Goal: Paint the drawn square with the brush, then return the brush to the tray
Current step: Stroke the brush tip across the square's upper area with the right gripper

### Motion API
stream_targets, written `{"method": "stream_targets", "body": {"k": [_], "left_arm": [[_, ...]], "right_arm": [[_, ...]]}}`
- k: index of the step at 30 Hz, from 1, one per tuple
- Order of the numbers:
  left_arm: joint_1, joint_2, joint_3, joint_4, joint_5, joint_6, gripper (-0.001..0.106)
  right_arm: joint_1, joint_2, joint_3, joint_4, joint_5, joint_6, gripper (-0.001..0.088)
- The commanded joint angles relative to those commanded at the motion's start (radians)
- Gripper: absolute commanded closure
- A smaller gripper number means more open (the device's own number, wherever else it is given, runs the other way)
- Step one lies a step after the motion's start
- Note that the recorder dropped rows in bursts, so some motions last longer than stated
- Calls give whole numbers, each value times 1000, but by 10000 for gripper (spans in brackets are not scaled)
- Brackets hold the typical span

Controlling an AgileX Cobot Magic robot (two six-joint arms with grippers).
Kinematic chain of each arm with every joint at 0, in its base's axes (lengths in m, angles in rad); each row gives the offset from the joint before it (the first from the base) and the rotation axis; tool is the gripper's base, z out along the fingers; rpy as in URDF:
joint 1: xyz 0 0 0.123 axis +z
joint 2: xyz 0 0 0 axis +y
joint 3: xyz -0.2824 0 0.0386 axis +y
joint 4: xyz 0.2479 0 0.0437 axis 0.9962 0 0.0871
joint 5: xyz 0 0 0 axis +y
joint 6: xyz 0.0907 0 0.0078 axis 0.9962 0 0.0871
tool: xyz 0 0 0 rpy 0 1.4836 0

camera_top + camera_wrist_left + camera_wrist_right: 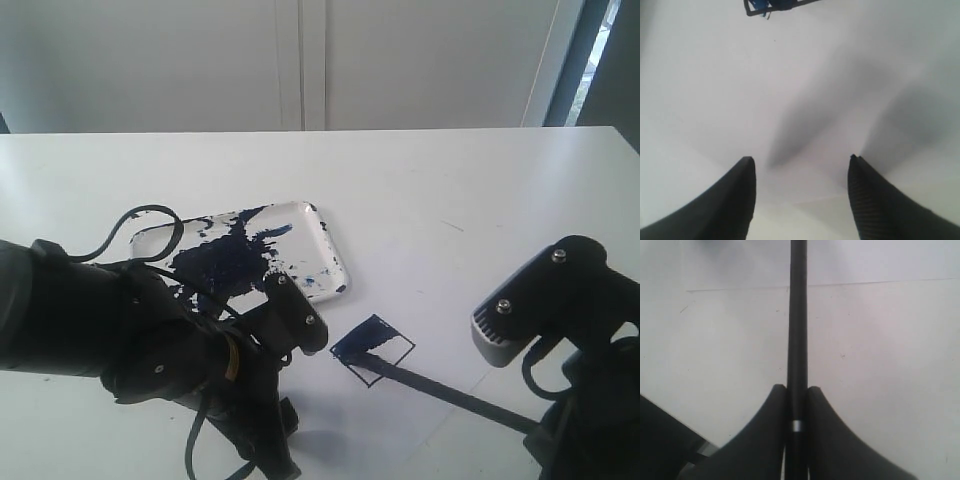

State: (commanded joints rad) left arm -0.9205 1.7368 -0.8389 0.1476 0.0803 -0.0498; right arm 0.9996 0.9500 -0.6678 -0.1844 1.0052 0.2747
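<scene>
The drawn square (372, 350) sat just below centre of the exterior view, close off the lower right corner of the tray (318, 228). It was only part painted: dark blue covered its upper left half, while the lower right half showed white inside the outline. The brush (445, 389) lay slanted up from the lower right of that view, its tip down inside the square near the edge of the blue. Your right gripper (797, 392) had its jaws closed tight on the black handle, at a thin silver band. Your left gripper (800, 162) stood open with nothing between its fingers, over bare bench (470, 200), with a corner of the square just showing at the top edge of its wrist view. By my reckoning you were midway through the painting step. The white remainder needed filling, and after that the brush had to go back into the tray, which held only its blue-black smear.
</scene>
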Motion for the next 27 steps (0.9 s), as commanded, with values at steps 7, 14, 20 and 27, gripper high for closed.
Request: {"method": "stream_targets", "body": {"k": [7,14,20,27], "left_arm": [[0,52,0,0,-4,3,463],[0,54,0,-4,-7,1,463],[0,54,0,-4,26,5,463],[0,54,0,9,100,13,463]], "right_arm": [[0,0,0,4,0,0,868],[0,0,0,4,-9,0,868],[0,-2,0,4,-5,2,868],[0,-2,0,4,-11,17,868]]}}
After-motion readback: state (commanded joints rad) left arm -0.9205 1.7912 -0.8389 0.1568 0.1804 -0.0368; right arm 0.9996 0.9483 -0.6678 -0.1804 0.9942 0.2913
